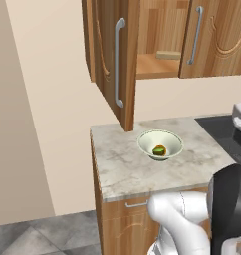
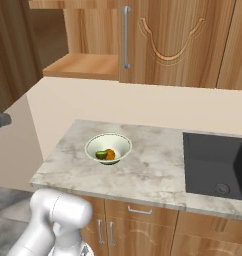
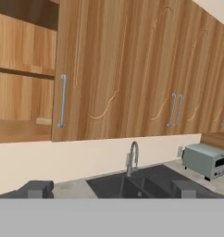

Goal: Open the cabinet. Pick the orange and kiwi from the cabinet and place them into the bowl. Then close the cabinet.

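showing sink [image 3: 132,185], toaster [image 3: 207,159] in hand view | bowl [image 1: 160,144] in base views | pincer [image 3: 111,189] apart

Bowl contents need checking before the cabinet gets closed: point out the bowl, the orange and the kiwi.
bowl [image 2: 122,144]: right base view, bare inner wall.
orange [image 2: 110,154]: right base view, its top.
kiwi [image 2: 101,155]: right base view, green flesh.

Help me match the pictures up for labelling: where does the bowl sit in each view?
Left base view: the bowl sits right of centre on the counter, below the open cabinet door.
Right base view: left of centre, on the counter, left of the sink.
Hand view: not in it.
Shared landmark: the open cabinet's vertical silver handle.
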